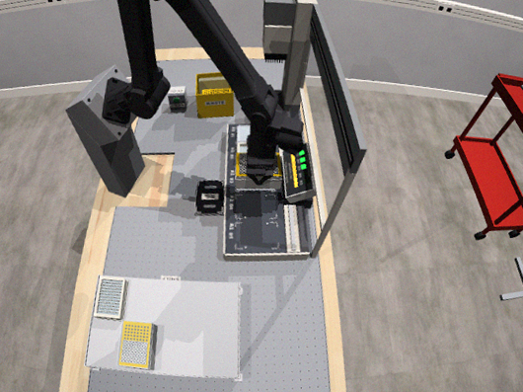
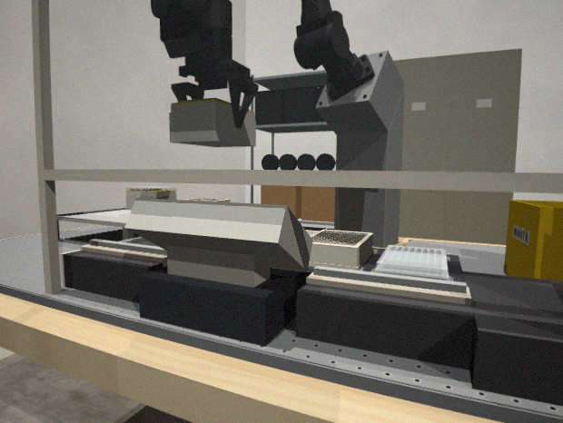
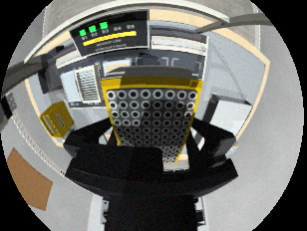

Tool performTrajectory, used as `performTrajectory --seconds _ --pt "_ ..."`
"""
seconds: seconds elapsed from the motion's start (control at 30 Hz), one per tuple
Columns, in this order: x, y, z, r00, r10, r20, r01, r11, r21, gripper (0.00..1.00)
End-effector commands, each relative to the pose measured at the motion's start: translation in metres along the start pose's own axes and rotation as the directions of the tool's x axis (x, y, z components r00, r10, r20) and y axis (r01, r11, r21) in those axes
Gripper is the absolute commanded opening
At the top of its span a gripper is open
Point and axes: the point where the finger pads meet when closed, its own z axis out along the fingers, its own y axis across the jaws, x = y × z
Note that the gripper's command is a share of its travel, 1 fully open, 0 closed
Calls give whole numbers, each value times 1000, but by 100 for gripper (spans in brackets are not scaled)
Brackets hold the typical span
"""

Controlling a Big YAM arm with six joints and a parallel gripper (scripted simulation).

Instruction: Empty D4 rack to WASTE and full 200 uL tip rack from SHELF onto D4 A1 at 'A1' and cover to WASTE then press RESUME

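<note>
High above the liquid handler's deck (image 1: 229,239), the fingers (image 2: 213,97) stand wide, clamped on the long sides of a yellow-topped tip rack (image 2: 207,122), which hangs level in the air, well clear of everything below. From the wrist view the rack's (image 3: 152,120) holes look like dark, open rings. Below, a 96-well plate (image 2: 340,248) and a clear reservoir (image 2: 413,261) sit on the deck, the yellow waste bin (image 1: 214,96) stands nearby on the surface, and two more racks (image 1: 135,344) rest on the shelf unit (image 1: 200,324)
</note>
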Motion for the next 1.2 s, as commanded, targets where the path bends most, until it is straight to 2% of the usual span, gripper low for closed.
performTrajectory --seconds 0.0,0.17,0.2,0.57,0.6,0.63,1.03,1.13,1.17 --pt "-23 -6 -7 999 15 33 -15 1000 7 0" --pt "-23 -5 -7 999 14 33 -14 1000 6 0" --pt "-26 -6 -3 999 15 43 -16 1000 10 0" --pt "-21 -11 14 999 14 34 -14 1000 17 0" --pt "-26 -9 8 998 9 57 -10 1000 16 0" --pt "-21 -7 18 999 7 33 -7 1000 9 0" --pt "-2 -4 43 1000 -1 2 1 1000 7 0" --pt "-2 -4 45 1000 -1 2 1 1000 7 0" --pt "-9 -3 38 1000 -5 31 5 1000 8 0"
